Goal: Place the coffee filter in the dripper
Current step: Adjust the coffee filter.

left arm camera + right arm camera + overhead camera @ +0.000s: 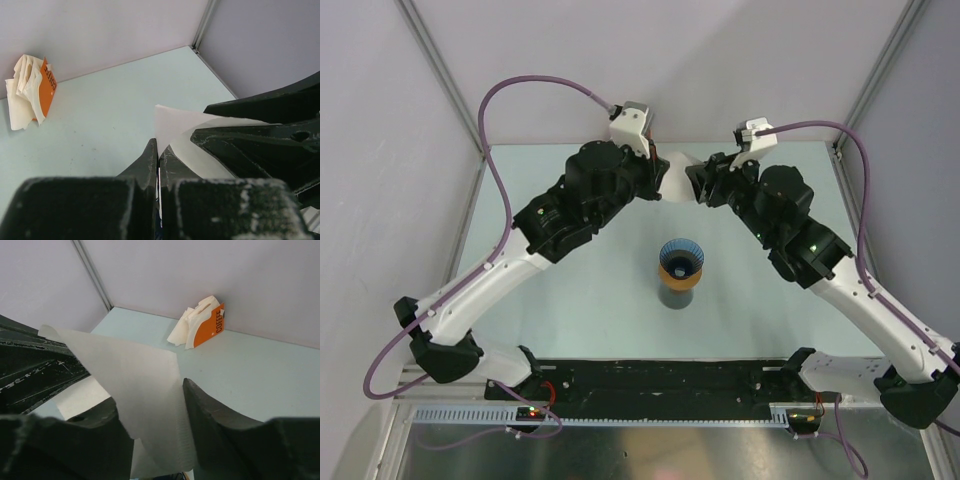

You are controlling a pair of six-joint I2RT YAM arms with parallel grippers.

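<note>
Left claw [158, 150] is pinched tight on an edge of the coffee filter [135, 370], up over the far side of the table [580, 300]. Right claw [150, 390] is partly open w/ the paper btwn its fingers. Blue dripper [680, 253] sits mid-table on an orange ring [678, 273] atop a grey cup [675, 296], well apart from the filter. Filter pack [32, 90] is by the back wall.

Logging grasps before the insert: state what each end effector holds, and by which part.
Left end effector pinches the coffee filter by one edge. Right end effector is open around the filter, no clear grip.
</note>
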